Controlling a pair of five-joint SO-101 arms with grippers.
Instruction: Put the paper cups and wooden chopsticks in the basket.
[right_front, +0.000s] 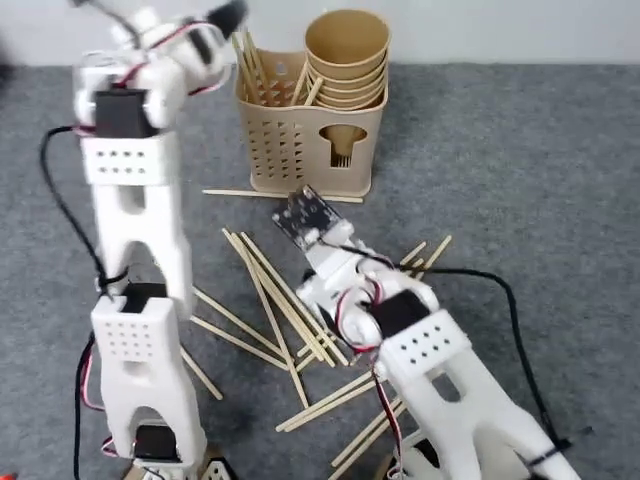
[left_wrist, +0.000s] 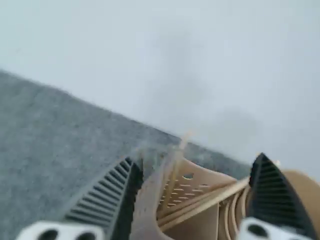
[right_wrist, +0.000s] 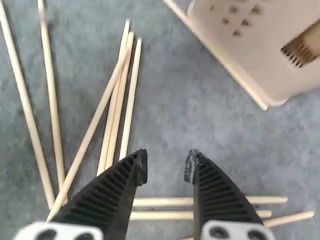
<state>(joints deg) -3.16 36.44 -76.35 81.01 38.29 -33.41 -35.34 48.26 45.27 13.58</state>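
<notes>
Many chopsticks (right_front: 278, 300) are scattered across the grey table (right_front: 520, 150), several of them crossed or lying side by side close to the right gripper (right_wrist: 165, 167). That gripper is held low over the surface, its jaws only narrowly apart and nothing between them. A stack of paper cups (right_front: 347, 55) is already stood in one compartment of the basket (right_front: 300, 150), and a few upright chopsticks (right_front: 255, 70) are leaned in the other. Above these the left gripper (left_wrist: 197, 200) is held with jaws spread wide and empty. With so narrow an opening, a stick could be pushed aside rather than caught. Where sticks overlap, neighbours could be dragged along or flicked away. A stick gripped off-centre may be tipped and snagged on the basket rim, and the light basket or tall cup stack could be knocked by either arm.
</notes>
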